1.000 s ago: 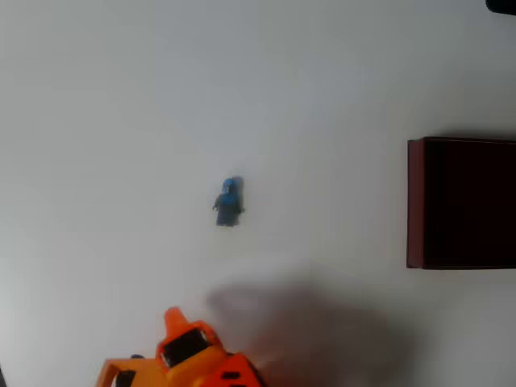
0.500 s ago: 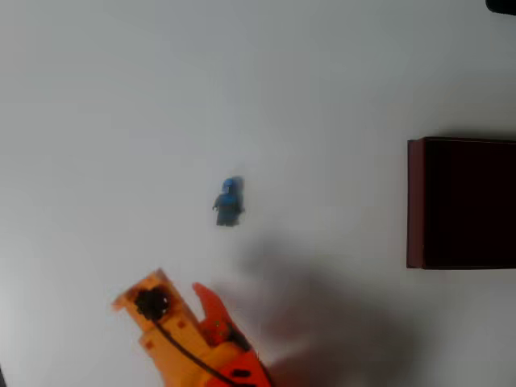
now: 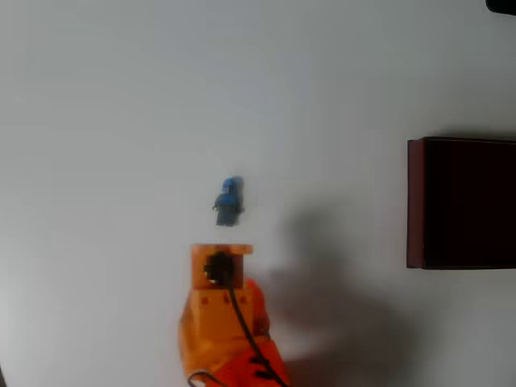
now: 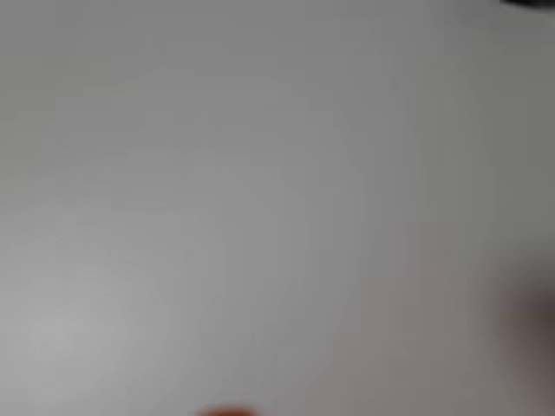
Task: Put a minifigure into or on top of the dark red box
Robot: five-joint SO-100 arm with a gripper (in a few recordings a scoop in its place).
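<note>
The minifigure [image 3: 229,201], blue-headed with a dark body, lies on the white table near the middle of the overhead view. The dark red box [image 3: 415,201] sits at the right edge, with thin maroon walls, a near-black inside and its right side cut off by the frame. My orange gripper [image 3: 221,270] comes up from the bottom edge, and its front end stops just below the minifigure without touching it. A camera block with a black cable covers the fingers, so their state is hidden. The wrist view is a pale blur with an orange sliver [image 4: 227,412] at the bottom.
A wide stretch of white table [image 3: 339,97] separates the minifigure from the box. The arm casts a soft shadow [image 3: 339,322] to its right. A small dark object [image 3: 501,6] pokes in at the top right corner.
The arm has swung from the lower left to the right and further up the overhead view, ending just below the minifigure. Minifigure and box have not moved.
</note>
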